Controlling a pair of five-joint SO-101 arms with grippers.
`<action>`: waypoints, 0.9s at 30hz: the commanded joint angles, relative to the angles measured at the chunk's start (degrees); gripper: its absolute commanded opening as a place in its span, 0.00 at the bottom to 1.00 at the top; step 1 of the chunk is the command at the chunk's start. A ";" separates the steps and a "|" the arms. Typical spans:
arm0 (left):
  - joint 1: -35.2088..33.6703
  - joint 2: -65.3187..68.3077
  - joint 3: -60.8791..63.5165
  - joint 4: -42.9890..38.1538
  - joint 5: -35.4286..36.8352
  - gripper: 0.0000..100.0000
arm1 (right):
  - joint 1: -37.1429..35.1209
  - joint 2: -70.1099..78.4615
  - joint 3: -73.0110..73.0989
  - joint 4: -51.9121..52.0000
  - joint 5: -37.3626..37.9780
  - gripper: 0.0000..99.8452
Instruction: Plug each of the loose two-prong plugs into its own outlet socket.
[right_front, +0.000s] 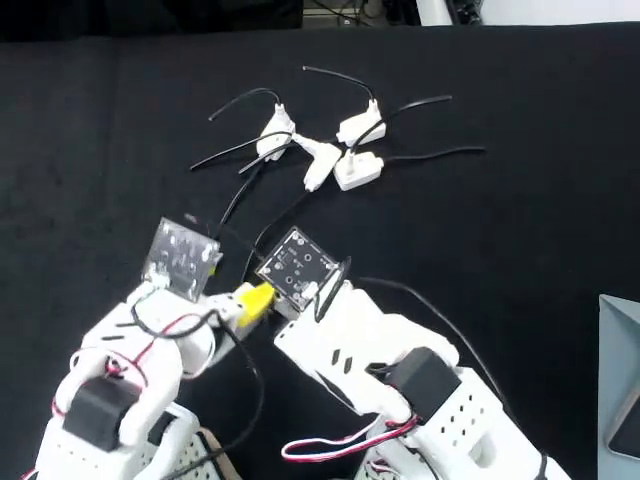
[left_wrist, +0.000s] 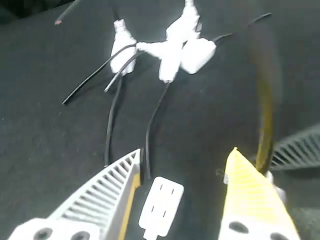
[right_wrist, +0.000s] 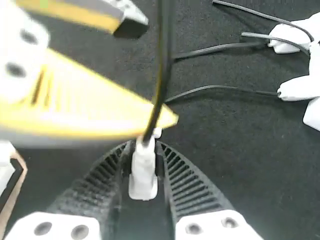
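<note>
Some plugs already in sockets, by the look of it. Right gripper (right_wrist: 143, 147) pinches one plug (right_wrist: 142, 175), cord running off toward 12 o'clock. Left gripper (left_wrist: 185, 150) is spread wide astride a socket (left_wrist: 161, 205). The other pieces sit in a tangle (right_front: 318, 160) at 12 o'clock, well apart from both arms.

black cloth table (right_front: 540, 100), white surface (right_front: 560, 10) beyond far edge, grey panel (right_front: 620, 380) at right
</note>
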 joint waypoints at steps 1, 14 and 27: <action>2.33 -2.55 -0.31 1.76 0.35 0.27 | -0.97 -0.40 -0.92 -2.20 -0.09 0.01; 5.85 -3.52 1.36 2.73 -3.69 0.27 | -0.97 -0.40 -0.92 -2.20 -0.35 0.01; -20.35 -3.60 -1.71 7.21 -4.22 0.27 | -0.62 10.33 4.53 -16.53 0.00 0.01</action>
